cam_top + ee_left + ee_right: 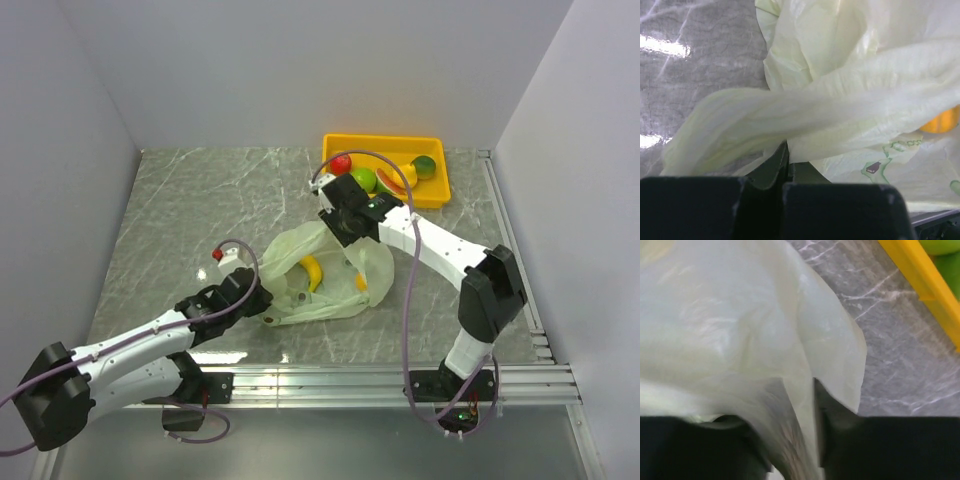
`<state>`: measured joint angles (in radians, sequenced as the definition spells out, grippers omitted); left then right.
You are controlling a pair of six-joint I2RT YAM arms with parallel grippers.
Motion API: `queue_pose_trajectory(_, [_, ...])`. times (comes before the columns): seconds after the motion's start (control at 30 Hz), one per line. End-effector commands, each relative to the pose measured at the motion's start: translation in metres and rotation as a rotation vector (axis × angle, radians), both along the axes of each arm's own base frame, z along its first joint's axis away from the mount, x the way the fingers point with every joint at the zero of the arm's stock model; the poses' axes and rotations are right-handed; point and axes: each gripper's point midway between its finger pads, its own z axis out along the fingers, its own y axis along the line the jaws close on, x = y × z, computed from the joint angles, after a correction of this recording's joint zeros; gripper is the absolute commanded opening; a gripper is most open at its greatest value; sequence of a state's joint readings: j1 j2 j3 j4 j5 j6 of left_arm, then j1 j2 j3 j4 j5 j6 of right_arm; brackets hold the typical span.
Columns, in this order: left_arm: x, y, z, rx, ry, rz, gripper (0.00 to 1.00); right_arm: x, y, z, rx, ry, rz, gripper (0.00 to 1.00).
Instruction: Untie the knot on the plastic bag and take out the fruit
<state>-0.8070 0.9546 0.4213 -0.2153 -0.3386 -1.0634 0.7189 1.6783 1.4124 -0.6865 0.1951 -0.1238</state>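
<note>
Though the plastic bag (322,290) lies open on the table (200,200), one edge pinched tight by left gripper (266,303) and the opposite edge being released by right gripper (347,238), a banana (312,272) sits inside (other fruit (363,180) already fills the yellow tray (385,140)); no knot shows.

Top view looks down; wrist views crowd the plastic bag (335,300).

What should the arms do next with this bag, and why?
Probably gather the mouth: the right gripper takes a new hold of the plastic bag while the left gripper holds. Only the left is shut on film, and a banana lies inside.
</note>
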Motion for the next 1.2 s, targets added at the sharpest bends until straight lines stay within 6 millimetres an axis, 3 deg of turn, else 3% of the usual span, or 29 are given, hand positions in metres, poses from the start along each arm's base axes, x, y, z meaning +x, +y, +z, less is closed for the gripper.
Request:
queue_pose_trajectory(0.0, [-0.001,0.0,0.008,0.013,-0.01,-0.022,0.01,0.031,-0.002,0.016,0.055,-0.064,-0.117,0.46])
queue_pose_trajectory(0.07, [0.0,-0.005,0.016,0.013,-0.017,-0.05,0.01,0.032,-0.003,0.036,0.091,-0.095,-0.14,0.61])
queue_pose_trajectory(0.13, [0.0,-0.009,0.017,0.028,-0.014,-0.085,0.01,0.025,0.004,0.056,0.15,-0.105,-0.127,0.65])
queue_pose_trajectory(0.17, [0.002,-0.013,0.024,0.025,-0.021,-0.095,0.01,0.019,0.006,0.076,0.191,-0.132,-0.116,0.69])
queue_pose_trajectory(0.27, [0.006,-0.022,0.031,0.02,-0.025,-0.124,0.01,-0.003,0.017,0.121,0.272,-0.206,-0.058,0.72])
queue_pose_trajectory(0.37, [0.008,-0.029,0.035,0.02,-0.028,-0.136,0.01,-0.028,0.031,0.152,0.308,-0.26,-0.005,0.72])
queue_pose_trajectory(0.47, [0.01,-0.034,0.034,0.036,-0.024,-0.148,0.01,-0.056,0.049,0.167,0.35,-0.266,0.042,0.7])
queue_pose_trajectory(0.57, [0.01,-0.038,0.028,0.047,-0.003,-0.151,0.01,-0.079,0.066,0.156,0.398,-0.207,0.056,0.6])
queue_pose_trajectory(0.6, [0.01,-0.039,0.027,0.044,0.002,-0.146,0.01,-0.085,0.071,0.138,0.43,-0.152,0.03,0.58])
queue_pose_trajectory(0.67, [0.01,-0.038,0.026,0.042,0.005,-0.138,0.01,-0.093,0.075,0.122,0.479,-0.105,0.01,0.54])
queue_pose_trajectory(0.7, [0.011,-0.038,0.026,0.039,0.003,-0.126,0.01,-0.097,0.082,0.097,0.514,-0.062,-0.002,0.53])
queue_pose_trajectory(0.77, [0.011,-0.037,0.03,0.028,-0.004,-0.117,0.01,-0.102,0.087,0.081,0.574,-0.026,-0.017,0.52])
queue_pose_trajectory(0.8, [0.012,-0.036,0.031,0.028,-0.009,-0.113,0.01,-0.102,0.089,0.061,0.589,-0.014,-0.024,0.52])
queue_pose_trajectory(0.9, [0.011,-0.034,0.036,0.024,-0.016,-0.108,0.01,-0.098,0.089,0.029,0.631,0.0,-0.076,0.53])
queue_pose_trajectory(1.03, [0.009,-0.034,0.039,0.021,-0.015,-0.111,0.01,-0.073,0.083,-0.008,0.671,-0.008,-0.178,0.57])
queue_pose_trajectory(1.17, [0.008,-0.034,0.04,0.017,-0.007,-0.112,0.01,-0.051,0.087,-0.032,0.682,-0.038,-0.227,0.63])
